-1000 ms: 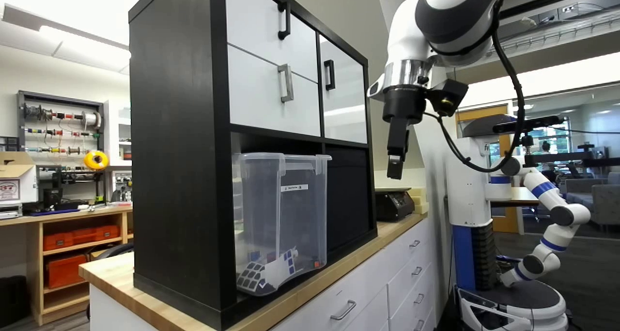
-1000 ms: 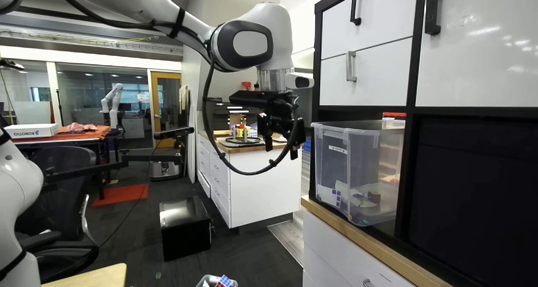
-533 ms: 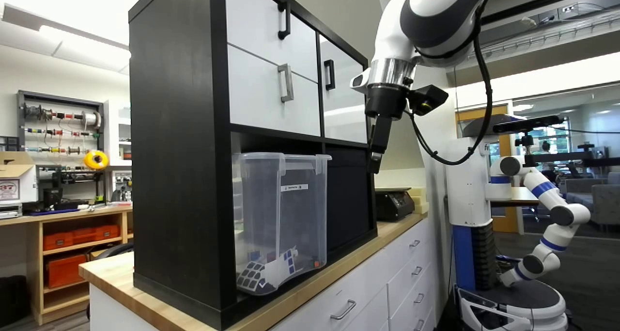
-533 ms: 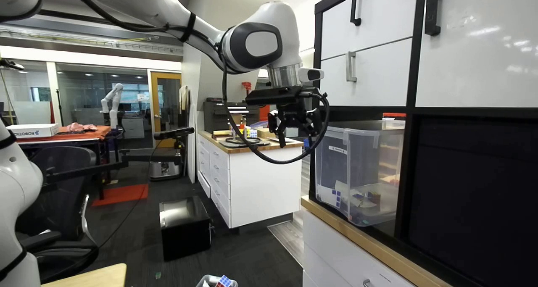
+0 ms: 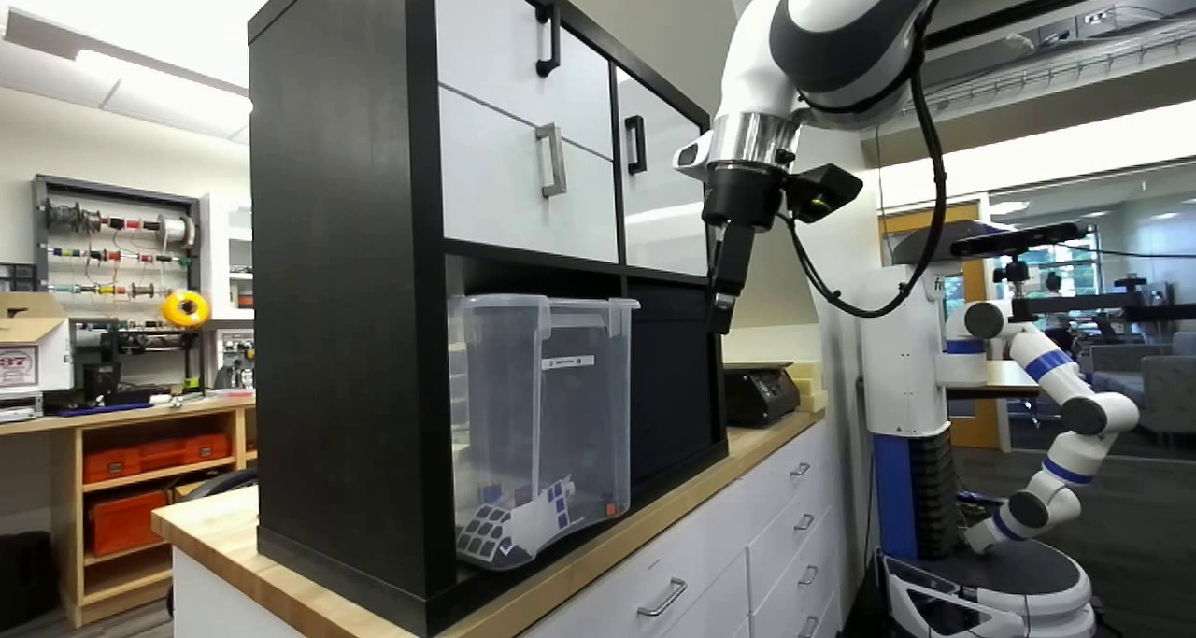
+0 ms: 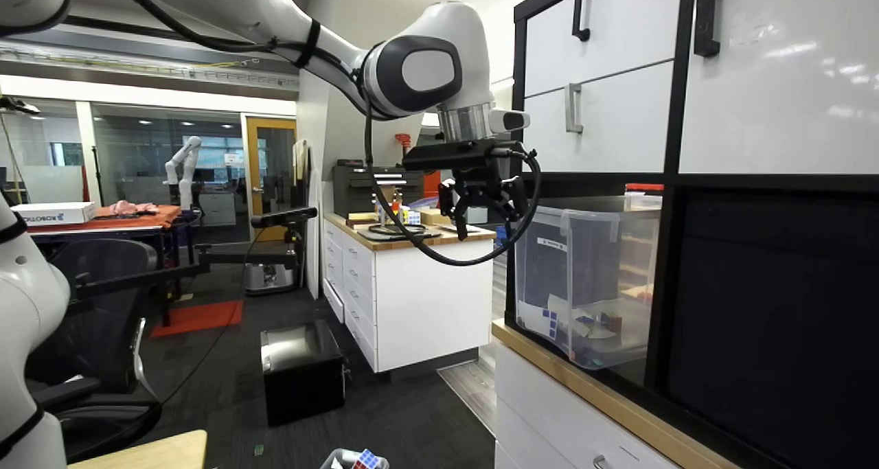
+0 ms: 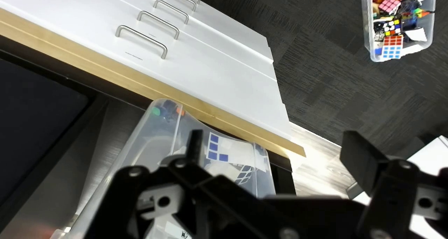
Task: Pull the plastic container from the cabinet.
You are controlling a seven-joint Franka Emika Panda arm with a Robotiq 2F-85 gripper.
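Note:
The plastic container (image 5: 584, 423) is a clear, rimmed bin in a lower opening of the black cabinet (image 5: 336, 246) with white fronts. The container (image 6: 594, 270) and the cabinet (image 6: 611, 126) also show in an exterior view. White patterned pieces show through its wall. My gripper (image 5: 722, 319) points down, in front of the cabinet and apart from the container. In an exterior view my gripper (image 6: 489, 223) has its fingers spread. In the wrist view the gripper (image 7: 273, 142) is wide open and empty; one finger (image 7: 195, 146) overlaps the container (image 7: 150, 141), and part of the bin is hidden.
The cabinet stands on a wooden counter top (image 5: 654, 526) with white drawers and metal handles (image 7: 141, 39) below. A bin of puzzle cubes (image 7: 399, 25) is on the floor. A black device (image 5: 761, 395) sits at the counter's far end. A black cable (image 6: 439, 257) loops around my gripper.
Over the last second my gripper has moved closer to the cabinet and turned and tilted somewhat. In the last half second it has barely moved. The container has not moved.

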